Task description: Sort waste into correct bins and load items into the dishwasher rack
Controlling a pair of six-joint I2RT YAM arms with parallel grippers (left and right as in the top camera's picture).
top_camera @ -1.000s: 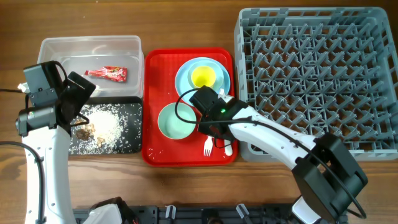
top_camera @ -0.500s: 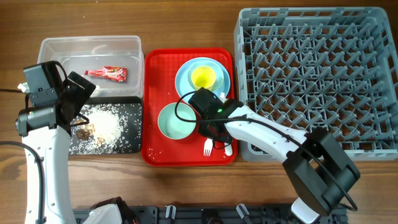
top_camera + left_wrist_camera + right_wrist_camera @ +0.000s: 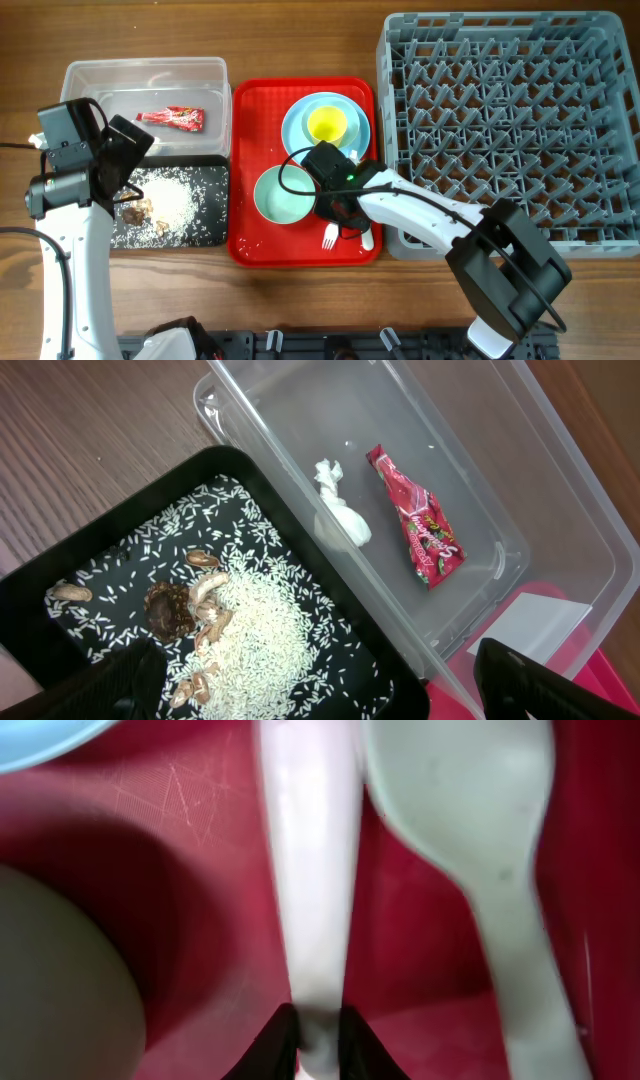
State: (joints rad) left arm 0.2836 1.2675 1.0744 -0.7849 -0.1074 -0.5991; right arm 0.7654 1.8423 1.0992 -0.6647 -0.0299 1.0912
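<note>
My right gripper is shut on the handle of the white fork, low on the red tray. The white spoon lies just to its right. The mint-green bowl is at its left. The yellow cup sits in the light-blue bowl on the light-blue plate. My left gripper is open above the black tray holding rice and brown bits. The red wrapper and white scrap lie in the clear tub.
The grey dishwasher rack fills the right side of the table, its left wall close to the red tray's right edge. The clear tub and black tray stand one behind the other left of the red tray. Bare wooden table runs along the front.
My right arm has shifted slightly left, and the fork has moved a little left with it. The left arm has not moved.
</note>
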